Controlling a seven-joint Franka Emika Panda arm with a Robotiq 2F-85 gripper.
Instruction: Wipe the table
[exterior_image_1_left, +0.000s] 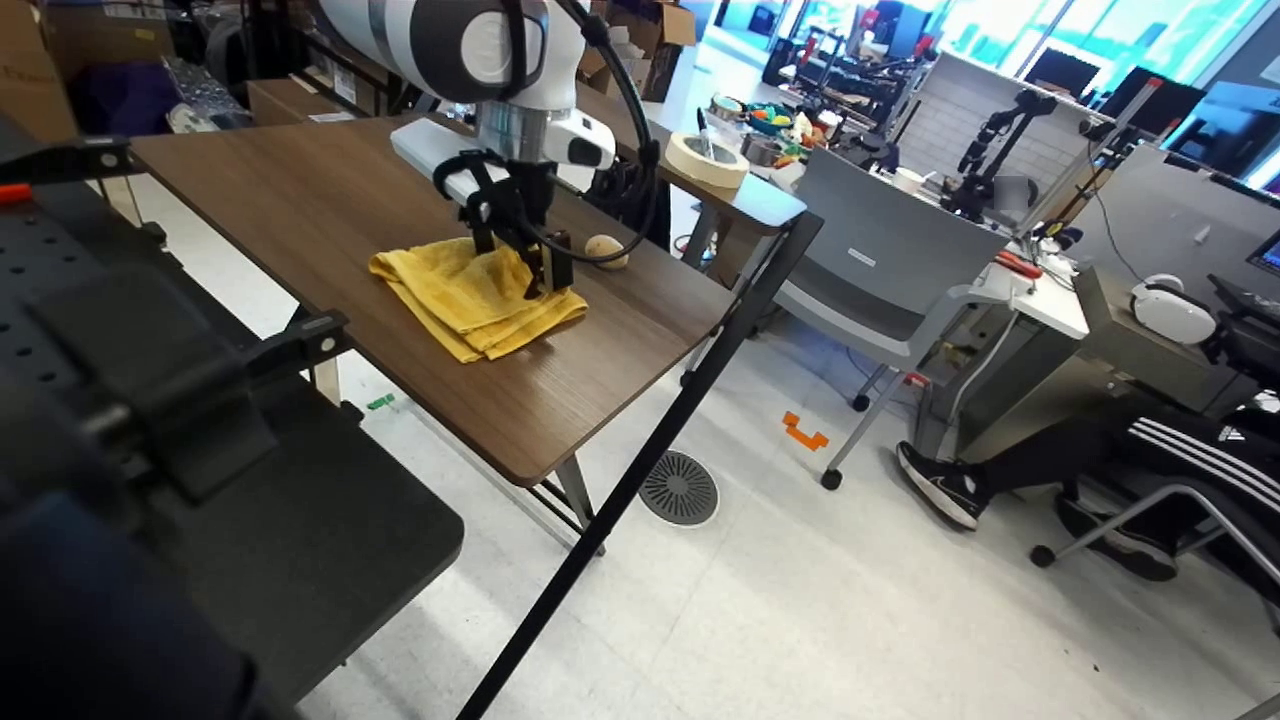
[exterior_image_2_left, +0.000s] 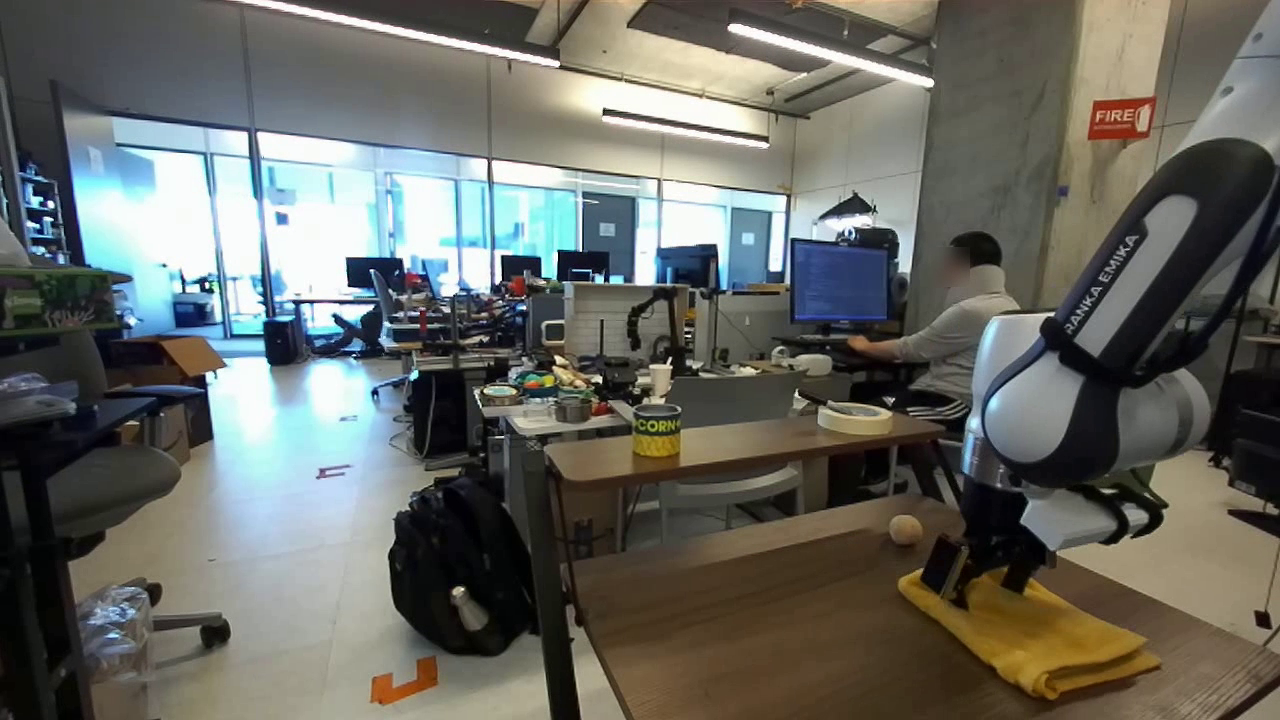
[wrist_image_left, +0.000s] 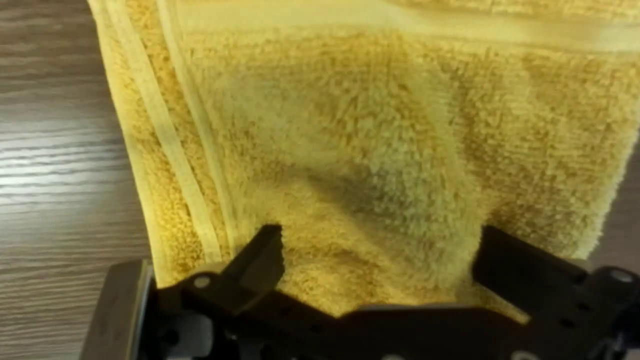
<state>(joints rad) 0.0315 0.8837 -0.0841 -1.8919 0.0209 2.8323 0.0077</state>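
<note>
The brown surface (exterior_image_1_left: 270, 190) lies beneath the yellow cloth (exterior_image_1_left: 430, 285); over that cloth my end effector (wrist_image_left: 380, 245) has its fingers wide apart.
My wrist view shows their gap best; both exterior views add a ball (exterior_image_2_left: 905, 530) near the cloth, and only in an exterior view do I get the CORN can (exterior_image_2_left: 657, 432), well apart from it.

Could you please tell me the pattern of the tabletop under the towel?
The tabletop has a brown wood grain, clearest in the wrist view.
</note>
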